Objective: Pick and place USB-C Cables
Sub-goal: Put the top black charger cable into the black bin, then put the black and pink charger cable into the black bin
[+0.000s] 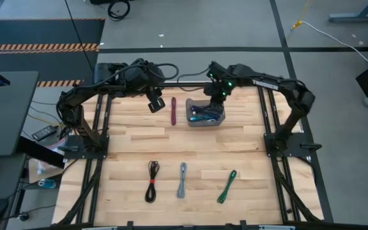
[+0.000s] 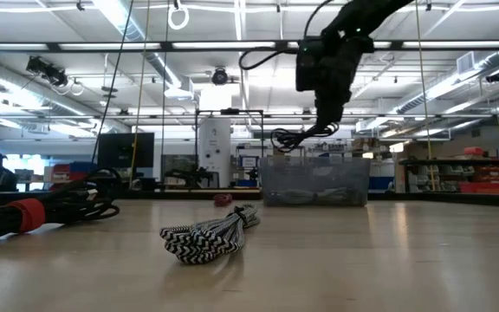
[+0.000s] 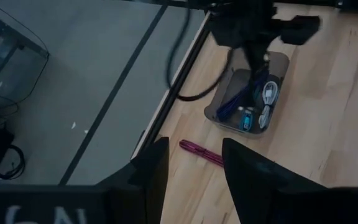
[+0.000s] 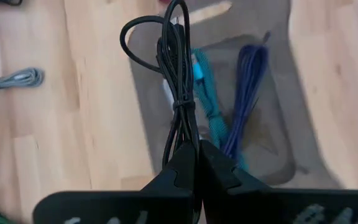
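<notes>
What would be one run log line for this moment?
right gripper: shut on black cable, above bin | left gripper: open, waiting near maroon cable | on table: four cables

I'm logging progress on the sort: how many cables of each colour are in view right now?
black cables: 2, one in the right gripper
maroon cable: 1
grey cable: 1
green cable: 1
teal cable: 1
purple cable: 1
white cable: 1
Total: 8

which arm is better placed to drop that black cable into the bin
The right. Its gripper already has its jaws shut on the black cable, hanging directly above the bin. The left gripper waits empty beside the maroon cable.
</notes>
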Controlling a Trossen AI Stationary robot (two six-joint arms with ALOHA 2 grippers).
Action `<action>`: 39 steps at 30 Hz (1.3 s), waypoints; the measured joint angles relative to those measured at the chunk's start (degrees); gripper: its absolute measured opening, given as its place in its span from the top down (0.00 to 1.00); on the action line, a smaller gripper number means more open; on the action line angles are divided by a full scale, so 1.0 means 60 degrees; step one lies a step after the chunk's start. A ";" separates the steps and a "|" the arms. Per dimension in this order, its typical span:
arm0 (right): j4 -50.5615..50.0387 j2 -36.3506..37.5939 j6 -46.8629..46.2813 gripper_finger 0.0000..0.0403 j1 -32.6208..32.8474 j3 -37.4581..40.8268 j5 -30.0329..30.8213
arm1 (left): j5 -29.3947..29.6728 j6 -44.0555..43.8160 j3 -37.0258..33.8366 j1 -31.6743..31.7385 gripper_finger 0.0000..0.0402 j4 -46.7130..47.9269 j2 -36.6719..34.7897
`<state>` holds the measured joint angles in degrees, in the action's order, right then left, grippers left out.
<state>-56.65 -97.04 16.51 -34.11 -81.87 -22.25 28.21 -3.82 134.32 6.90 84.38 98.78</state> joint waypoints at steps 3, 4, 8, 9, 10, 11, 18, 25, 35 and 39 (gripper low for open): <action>-0.0383 -0.0525 0.0251 0.98 -0.0231 -0.0697 -0.0083 | 0.0000 0.0001 -0.0003 0.0000 0.61 0.0000 0.0000; -0.0534 -0.0660 0.0304 0.98 -0.0298 -0.0857 -0.0105 | 0.0000 0.0002 -0.0004 0.0000 0.61 0.0000 0.0000; -0.1108 -0.0905 0.0615 0.98 -0.0429 -0.0995 -0.0097 | -0.0003 0.0004 -0.0004 0.0000 0.61 -0.0002 0.0000; -0.1116 -0.0946 0.0663 0.98 -0.0429 -0.0956 -0.0104 | -0.0002 0.0005 -0.0004 0.0000 0.61 -0.0002 0.0000; -0.1091 -0.0981 0.0691 0.98 -0.0429 -0.0883 -0.0153 | -0.0004 0.0005 -0.0004 0.0000 0.61 -0.0001 0.0000; -0.1100 -0.1036 0.0709 0.98 -0.0453 -0.0809 -0.0187 | -0.0004 0.0005 -0.0004 0.0000 0.61 -0.0004 0.0000; -0.0698 -0.1398 0.0776 0.98 -0.0520 -0.0516 -0.0548 | -0.0007 0.0009 -0.0004 -0.0001 0.61 -0.0007 0.0007; -0.0434 -0.1656 0.0672 0.98 -0.0524 -0.0513 -0.0739 | -0.0007 -0.0006 -0.0004 0.0000 0.61 -0.0011 0.0011; -0.0452 -0.1623 0.0244 0.74 -0.0310 -0.0594 0.0352 | -0.0004 -0.0063 -0.0004 -0.0001 0.61 -0.0011 0.0011; -0.0746 -0.1623 0.0220 0.69 -0.0143 -0.1179 0.0318 | -0.0004 -0.0357 -0.0004 -0.0004 0.61 0.0056 0.0011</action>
<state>-61.13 -106.78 17.83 -34.97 -88.94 -20.34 28.18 -5.97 134.30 6.87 84.72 98.85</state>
